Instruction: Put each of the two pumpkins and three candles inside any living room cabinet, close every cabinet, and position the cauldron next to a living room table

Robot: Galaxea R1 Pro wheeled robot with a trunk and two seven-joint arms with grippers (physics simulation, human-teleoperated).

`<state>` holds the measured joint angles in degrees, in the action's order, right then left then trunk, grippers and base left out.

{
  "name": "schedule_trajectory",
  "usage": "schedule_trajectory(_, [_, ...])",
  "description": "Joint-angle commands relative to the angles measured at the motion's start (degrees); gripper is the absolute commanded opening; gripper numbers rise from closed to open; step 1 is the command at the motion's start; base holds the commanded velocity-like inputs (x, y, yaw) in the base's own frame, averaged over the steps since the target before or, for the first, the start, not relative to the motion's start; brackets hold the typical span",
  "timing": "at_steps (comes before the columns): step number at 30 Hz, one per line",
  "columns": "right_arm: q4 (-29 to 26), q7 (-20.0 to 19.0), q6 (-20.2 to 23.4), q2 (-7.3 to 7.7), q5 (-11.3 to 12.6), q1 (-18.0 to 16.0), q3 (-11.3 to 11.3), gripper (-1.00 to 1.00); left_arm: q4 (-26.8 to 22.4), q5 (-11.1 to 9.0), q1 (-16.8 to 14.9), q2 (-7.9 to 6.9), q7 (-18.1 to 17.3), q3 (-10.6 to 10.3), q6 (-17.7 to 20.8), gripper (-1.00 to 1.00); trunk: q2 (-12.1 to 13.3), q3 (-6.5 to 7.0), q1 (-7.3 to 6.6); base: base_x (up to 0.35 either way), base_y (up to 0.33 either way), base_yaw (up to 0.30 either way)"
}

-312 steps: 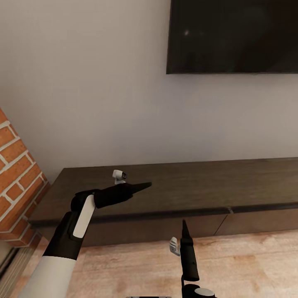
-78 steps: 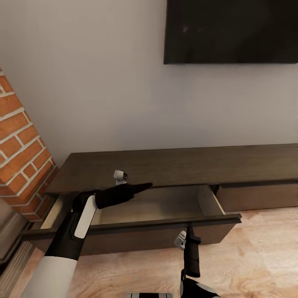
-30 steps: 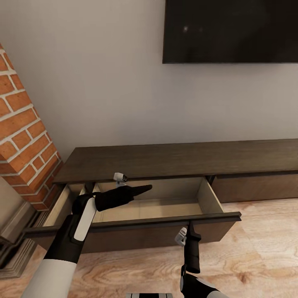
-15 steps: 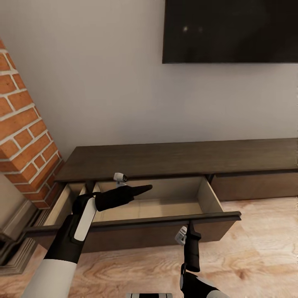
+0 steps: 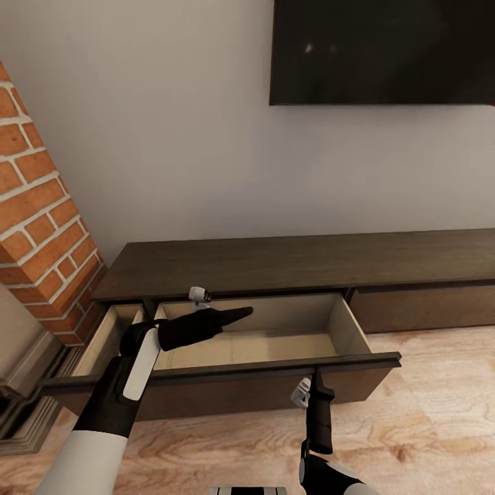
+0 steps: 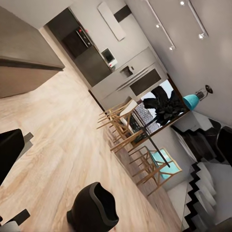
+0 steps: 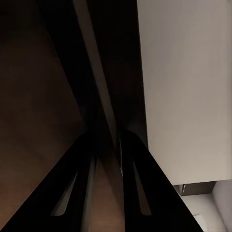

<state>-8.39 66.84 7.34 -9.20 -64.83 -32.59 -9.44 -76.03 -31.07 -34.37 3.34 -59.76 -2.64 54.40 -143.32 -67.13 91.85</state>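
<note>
While the right tool [image 5: 315, 377] pinches the thin top lip of the drawer front [image 5: 275, 375], its two fingers [image 7: 130, 183] narrow on that edge, the cabinet [image 5: 302, 265] stands with this drawer pulled out. Handleless, rigid, smooth dark wood: likely slippery, so the lip seems the only hold. Pale beige insides lie bare. Left tool [image 5: 237, 313] hangs above the drawer, fingers wide apart. The matte black cauldron [image 6: 94, 210] sits on plank floor [image 6: 53, 145].
</note>
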Motion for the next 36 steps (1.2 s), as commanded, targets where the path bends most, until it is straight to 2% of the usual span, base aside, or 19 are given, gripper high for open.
schedule_trajectory(1, [-1.2, 2.0, -0.4, -0.03, -0.3, 0.0, -1.3, -1.0, 0.0, 0.0, 0.0, 0.0, 0.0, 0.0, 0.0, 1.0, 0.0, 0.01, -0.01, 0.0, 0.0, 0.0])
schedule_trajectory(36, [-1.2, 2.1, -0.5, -0.03, -0.3, 0.0, -1.3, -1.0, 0.0, 0.0, 0.0, 0.09, 0.0, 0.0, 0.0, 1.0, 0.0, 0.01, -0.01, -0.016, 0.0, 0.0])
